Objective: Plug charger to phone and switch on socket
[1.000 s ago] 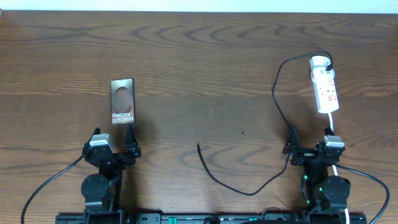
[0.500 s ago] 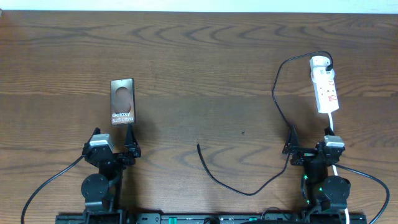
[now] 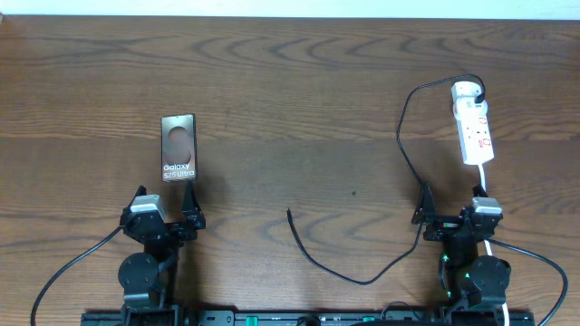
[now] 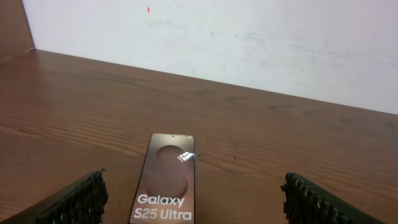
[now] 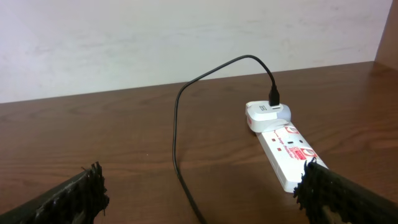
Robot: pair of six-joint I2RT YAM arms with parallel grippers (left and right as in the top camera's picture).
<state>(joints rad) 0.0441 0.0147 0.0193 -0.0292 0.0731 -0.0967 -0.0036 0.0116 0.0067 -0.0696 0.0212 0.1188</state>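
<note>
The phone (image 3: 178, 147) lies face up on the left of the table, just beyond my left gripper (image 3: 165, 206), which is open and empty. It also shows in the left wrist view (image 4: 166, 179) between the open fingers (image 4: 196, 202). The white socket strip (image 3: 472, 124) lies at the far right. The black charger cable (image 3: 403, 136) is plugged into its far end and loops down to a free tip (image 3: 288, 212) at mid-table. My right gripper (image 3: 450, 206) is open and empty below the strip. The right wrist view shows the strip (image 5: 287, 149), the cable (image 5: 177, 124) and the open fingers (image 5: 202, 193).
The strip's white cord (image 3: 485, 186) runs down past my right gripper. A pale wall (image 4: 249, 37) stands behind the table's far edge. Black arm cables (image 3: 63, 272) trail at the front corners.
</note>
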